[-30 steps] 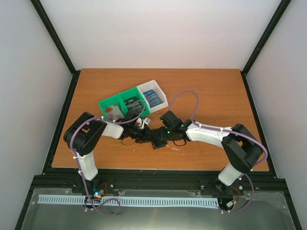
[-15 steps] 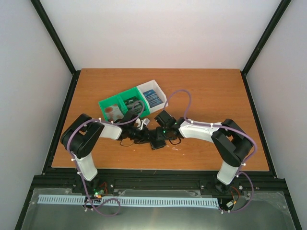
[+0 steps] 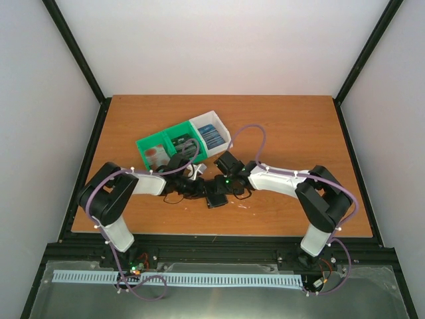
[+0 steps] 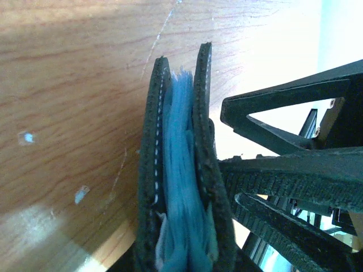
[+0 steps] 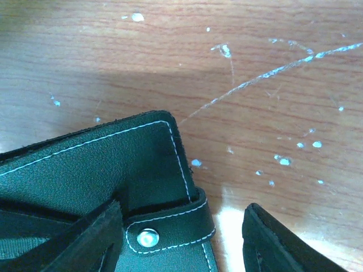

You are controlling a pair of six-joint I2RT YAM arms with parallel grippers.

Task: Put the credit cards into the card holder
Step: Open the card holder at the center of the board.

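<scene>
The black card holder [image 3: 215, 197] lies at the table's front middle, between my two grippers. In the left wrist view it stands edge-on, black covers [image 4: 148, 170] nearly together round grey-blue sleeves [image 4: 180, 170], and my left gripper [image 3: 194, 187] is shut on it. My right gripper [image 5: 184, 211] is open astride the snap tab [image 5: 170, 229]; its left finger [image 5: 85, 241] lies over the holder and its right finger [image 5: 278, 241] stands off over bare wood. Credit cards sit in the bin: blue ones [image 3: 211, 136], dark ones [image 3: 183, 143], pinkish ones [image 3: 156, 154].
The green and white three-compartment bin [image 3: 147, 143] stands just behind the grippers, left of centre. Scratches and white specks mark the wooden table [image 3: 292, 126]. Black frame rails [image 3: 219, 239] run along the table's edges.
My right gripper's jaws have opened wider. Both arms have shifted a little to the left, with the card holder still in the left gripper.
</scene>
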